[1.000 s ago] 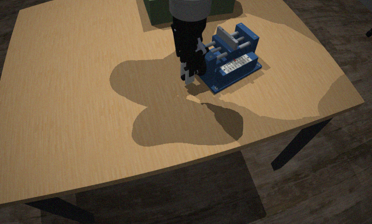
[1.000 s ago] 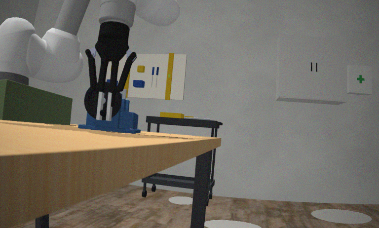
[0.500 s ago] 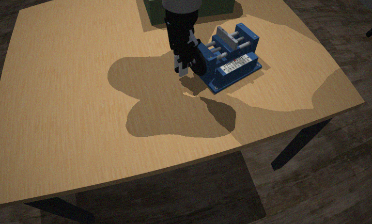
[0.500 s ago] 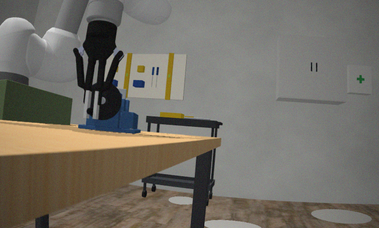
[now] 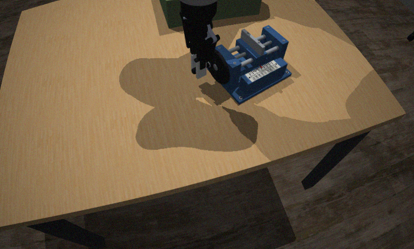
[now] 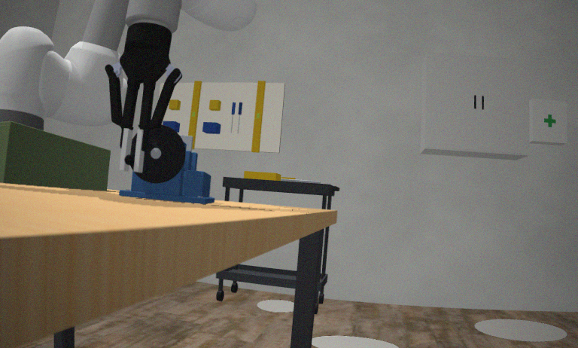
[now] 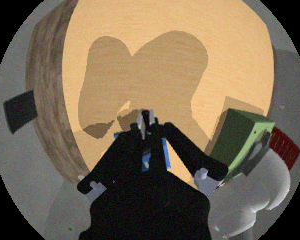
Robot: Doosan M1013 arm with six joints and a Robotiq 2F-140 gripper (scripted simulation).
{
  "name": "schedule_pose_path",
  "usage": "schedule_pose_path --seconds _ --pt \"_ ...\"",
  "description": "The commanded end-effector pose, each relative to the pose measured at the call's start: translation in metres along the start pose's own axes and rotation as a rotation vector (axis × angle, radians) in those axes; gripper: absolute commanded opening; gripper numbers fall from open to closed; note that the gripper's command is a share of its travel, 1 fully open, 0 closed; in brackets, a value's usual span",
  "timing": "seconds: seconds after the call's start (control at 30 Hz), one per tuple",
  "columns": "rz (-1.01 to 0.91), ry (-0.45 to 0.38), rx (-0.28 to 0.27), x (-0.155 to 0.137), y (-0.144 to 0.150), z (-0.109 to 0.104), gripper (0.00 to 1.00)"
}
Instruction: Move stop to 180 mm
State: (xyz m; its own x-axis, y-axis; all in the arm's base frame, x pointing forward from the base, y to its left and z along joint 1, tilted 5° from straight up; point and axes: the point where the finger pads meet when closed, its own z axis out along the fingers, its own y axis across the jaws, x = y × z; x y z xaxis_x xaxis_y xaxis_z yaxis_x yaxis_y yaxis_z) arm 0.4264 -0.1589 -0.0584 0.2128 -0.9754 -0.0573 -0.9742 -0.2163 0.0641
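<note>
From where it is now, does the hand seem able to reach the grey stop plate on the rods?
Probably not directly: the hand is shut on the handwheel, and the blue end block stands before the stop plate.

A light wood grain with a matt finish is shown on the table top [image 5: 76, 97]. The floor [image 5: 366, 188] at the lower right is laid in dark, worn-looking planks. The fixture body [image 5: 259, 81] is finished in smooth matt blue, and its guide rods [image 5: 246, 62] look like bare grey metal. The handwheel [image 6: 164, 159] is matt black. The gripper [image 6: 132, 154] is seen in black, plastic-looking links with pale pads. A flat matt green is carried by the block [image 6: 50, 157] at the left.
</note>
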Motion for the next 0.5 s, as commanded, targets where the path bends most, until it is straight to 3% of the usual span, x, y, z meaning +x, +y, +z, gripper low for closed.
schedule_pose_path --seconds 0.0,0.47 --pt "0.0 0.0 0.0 0.0 0.002 -0.003 0.04" --pt "0.0 0.0 0.0 0.0 0.004 -0.019 0.04"
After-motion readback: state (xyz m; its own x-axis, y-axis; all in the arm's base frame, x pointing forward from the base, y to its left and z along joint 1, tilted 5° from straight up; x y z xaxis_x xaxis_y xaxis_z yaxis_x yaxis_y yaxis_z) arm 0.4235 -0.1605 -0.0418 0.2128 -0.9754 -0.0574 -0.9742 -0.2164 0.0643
